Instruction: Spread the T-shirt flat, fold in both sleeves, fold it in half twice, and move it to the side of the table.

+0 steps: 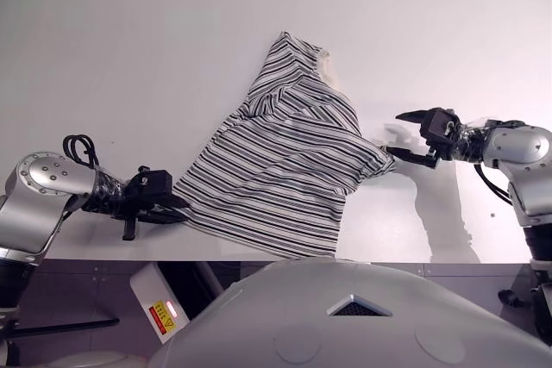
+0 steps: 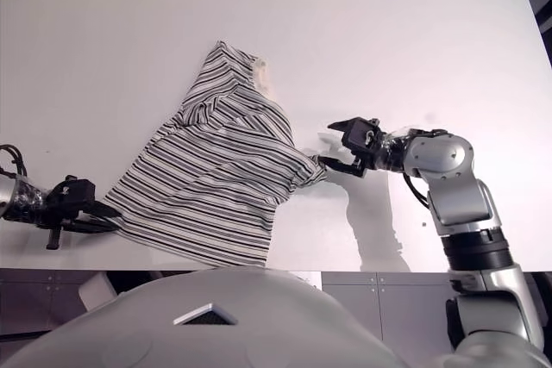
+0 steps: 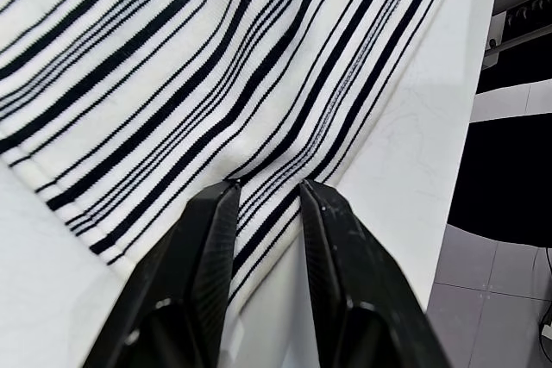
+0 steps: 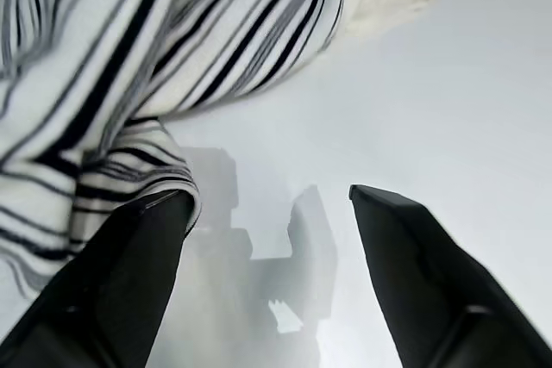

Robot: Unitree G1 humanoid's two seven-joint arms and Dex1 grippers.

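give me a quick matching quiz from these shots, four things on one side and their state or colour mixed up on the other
1 left end effector
2 right end effector
3 T-shirt
4 table

a plain white
b open beside a sleeve
c black and white stripes, rumpled
d pinching the shirt's hem

Pairs: 1-d, 2-b, 3-c, 4-a

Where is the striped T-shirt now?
The T-shirt lies rumpled on the table near its front edge, between the left gripper pinching its hem and the open right gripper by its sleeve.
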